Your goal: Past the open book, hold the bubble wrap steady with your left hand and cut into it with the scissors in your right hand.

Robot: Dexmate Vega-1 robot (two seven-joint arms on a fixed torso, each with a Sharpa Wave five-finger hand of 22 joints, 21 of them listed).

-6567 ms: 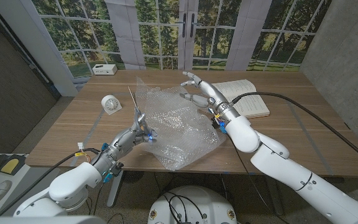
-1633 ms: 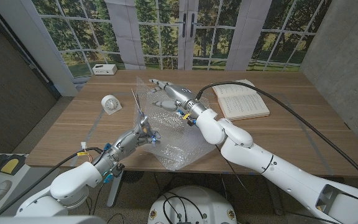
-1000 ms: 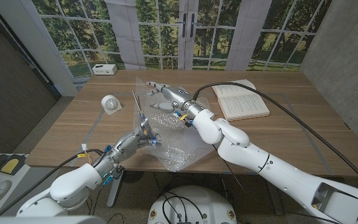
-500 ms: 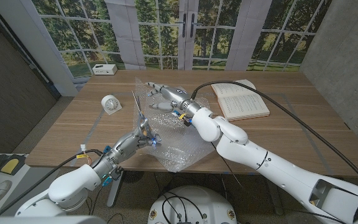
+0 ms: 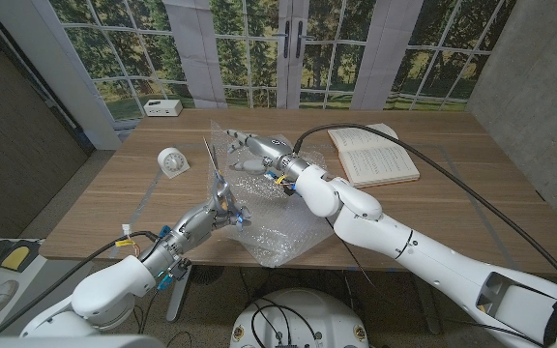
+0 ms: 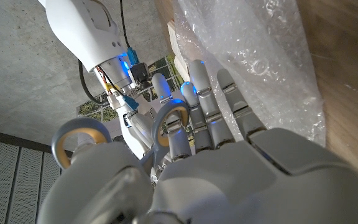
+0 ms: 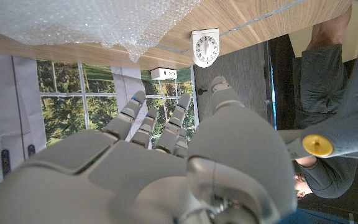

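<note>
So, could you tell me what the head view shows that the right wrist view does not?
The head view gives the open book and the left hand gripping the scissors by their handles. The right wrist view gives a person in a grey shirt. Both share the bubble wrap, the clock, the scissors and the right hand.

White clock and small white box on table

**Legible text — none**

Open book — printed lines on both pages, too small to read. White clock shows dial marks around its face; numerals too blurred to make out. Small white box on the far table edge: no marking resolvable.
</note>
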